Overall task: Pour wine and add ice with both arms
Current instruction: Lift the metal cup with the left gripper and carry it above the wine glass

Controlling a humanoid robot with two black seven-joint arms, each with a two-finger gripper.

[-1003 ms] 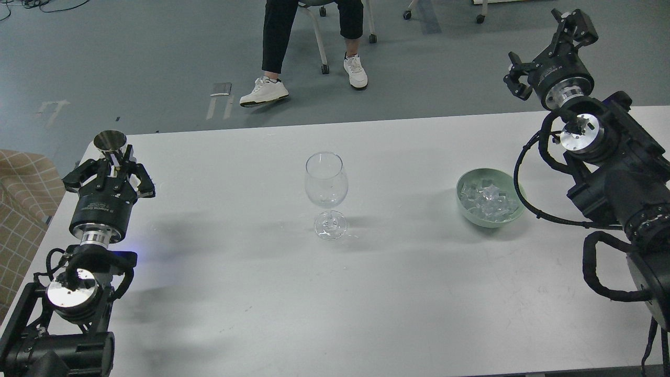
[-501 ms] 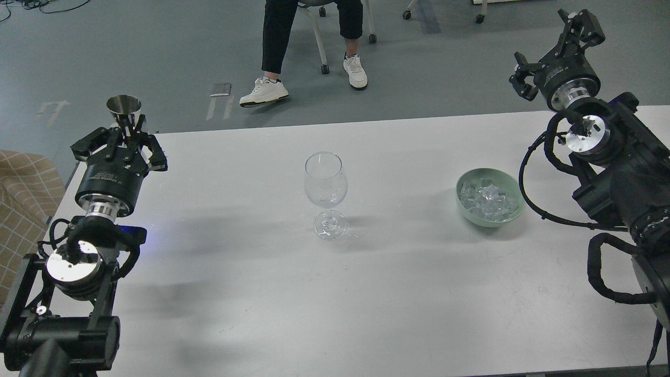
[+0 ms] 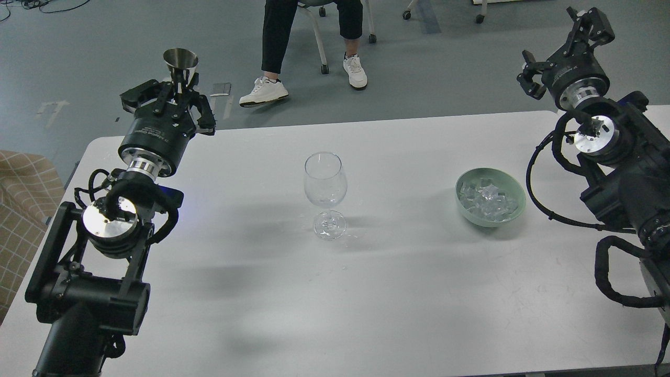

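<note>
Ice (image 3: 488,201): clear cubes heaped in green bowl (image 3: 518,196), right of centre; likely slippery, hard, light; best pinched singly across flat faces. Glass (image 3: 325,180), centre: fragile.

Left gripper (image 3: 179,90), upper left: closed on steel cup (image 3: 181,58); contents hidden.

Right gripper (image 3: 568,44), upper right: spread, empty.

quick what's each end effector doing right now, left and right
Left end effector: closed on the small metal cup, held upright.
Right end effector: open, holding nothing.
</note>
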